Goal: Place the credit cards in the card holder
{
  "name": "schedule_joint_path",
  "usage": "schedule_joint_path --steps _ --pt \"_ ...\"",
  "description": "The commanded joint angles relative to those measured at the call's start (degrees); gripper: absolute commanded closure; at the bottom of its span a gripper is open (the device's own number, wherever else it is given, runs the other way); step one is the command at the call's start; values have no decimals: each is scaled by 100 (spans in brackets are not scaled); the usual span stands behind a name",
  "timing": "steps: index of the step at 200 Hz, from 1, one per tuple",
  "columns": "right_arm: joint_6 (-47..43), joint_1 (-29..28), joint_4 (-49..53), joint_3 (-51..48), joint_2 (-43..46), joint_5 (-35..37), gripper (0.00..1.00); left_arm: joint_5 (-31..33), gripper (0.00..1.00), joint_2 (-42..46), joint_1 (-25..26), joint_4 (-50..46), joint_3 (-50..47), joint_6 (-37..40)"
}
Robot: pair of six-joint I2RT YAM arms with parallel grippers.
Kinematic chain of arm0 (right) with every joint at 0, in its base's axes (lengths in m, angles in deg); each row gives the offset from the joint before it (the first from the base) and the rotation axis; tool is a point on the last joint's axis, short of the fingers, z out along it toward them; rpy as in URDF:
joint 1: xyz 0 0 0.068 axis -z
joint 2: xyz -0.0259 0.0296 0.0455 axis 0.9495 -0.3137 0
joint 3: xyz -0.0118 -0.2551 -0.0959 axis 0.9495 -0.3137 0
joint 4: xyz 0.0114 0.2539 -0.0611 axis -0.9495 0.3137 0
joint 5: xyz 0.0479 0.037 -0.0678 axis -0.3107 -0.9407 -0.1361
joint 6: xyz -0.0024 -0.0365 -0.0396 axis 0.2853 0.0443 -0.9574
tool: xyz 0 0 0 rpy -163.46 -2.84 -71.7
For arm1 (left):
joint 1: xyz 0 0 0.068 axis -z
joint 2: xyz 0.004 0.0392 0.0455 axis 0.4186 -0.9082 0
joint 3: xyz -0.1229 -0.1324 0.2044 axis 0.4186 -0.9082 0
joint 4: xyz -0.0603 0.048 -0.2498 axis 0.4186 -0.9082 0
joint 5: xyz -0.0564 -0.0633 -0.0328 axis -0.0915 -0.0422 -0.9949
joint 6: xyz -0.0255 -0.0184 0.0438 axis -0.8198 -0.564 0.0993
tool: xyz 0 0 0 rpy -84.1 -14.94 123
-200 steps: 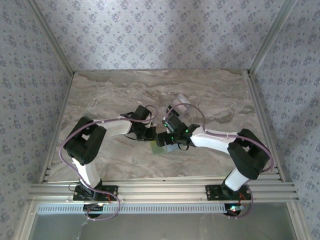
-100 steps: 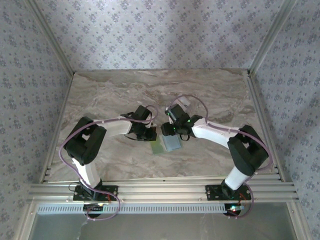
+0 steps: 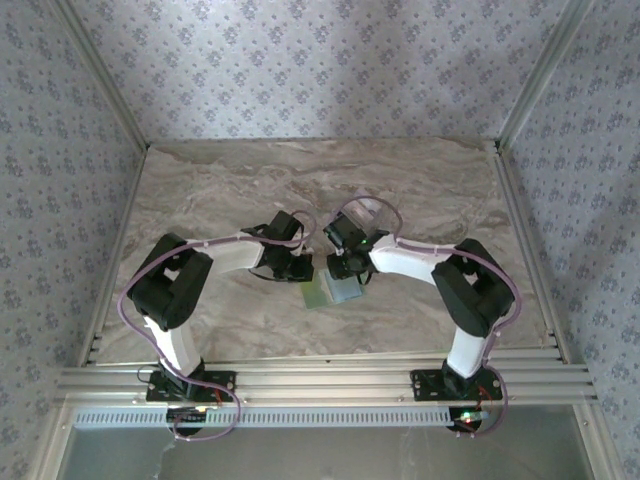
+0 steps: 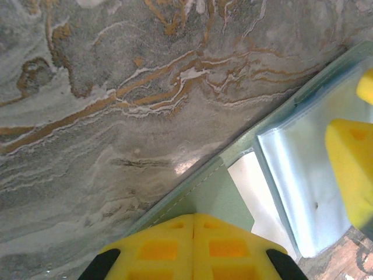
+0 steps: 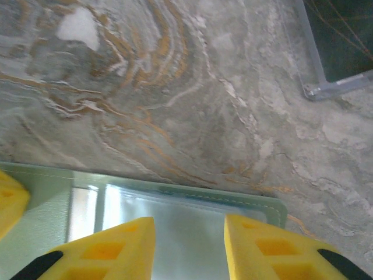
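1. The card holder (image 4: 204,198) lies flat on the table (image 5: 192,105), in the middle between the two arms. It is a matte sage-green sleeve with a stitched rim.
2. Glossy clear plastic pages lie within that green rim. A white card (image 4: 253,186) shows as a strip just beside them. How deep that card sits in the pocket cannot be told.
3. The left gripper (image 4: 193,248) has its yellow fingers pressed together and rests on the holder's edge, apparently pinning it. Whether a layer is pinched is unclear.
4. The right gripper (image 5: 187,233) is spread, and its fingers straddle the clear pages without clamping them.
5. Judged from this, the step in hand is getting hold of the clear pages. The next move calls for the right gripper to close on the pages while the holder is held firm.
6. The marbled table looks smooth and hard, so thin, slick cards could skid.
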State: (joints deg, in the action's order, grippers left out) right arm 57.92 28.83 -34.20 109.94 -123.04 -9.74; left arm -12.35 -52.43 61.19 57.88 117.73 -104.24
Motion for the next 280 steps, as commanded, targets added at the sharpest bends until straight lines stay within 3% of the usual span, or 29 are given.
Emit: schedule_joint_path --steps 1,106,152,176,220,249,280 --pt "13 5 258 154 -133 322 58 521 94 -308 54 -344 -206 111" --pt "315 -276 344 -87 -435 585 57 478 94 -264 54 -331 -215 93" --pt "406 -369 302 -159 -477 597 68 464 94 -264 54 -326 -215 91" --pt "413 -377 316 -134 -391 575 83 467 94 -264 52 -322 -215 85" --pt "310 -404 527 109 -68 763 100 460 95 -286 47 -313 -215 76" --pt "244 -419 688 416 -37 429 100 437 95 -322 53 -282 -220 50" --pt "324 -387 687 561 -105 -262 91 398 95 -386 54 -246 -218 6"
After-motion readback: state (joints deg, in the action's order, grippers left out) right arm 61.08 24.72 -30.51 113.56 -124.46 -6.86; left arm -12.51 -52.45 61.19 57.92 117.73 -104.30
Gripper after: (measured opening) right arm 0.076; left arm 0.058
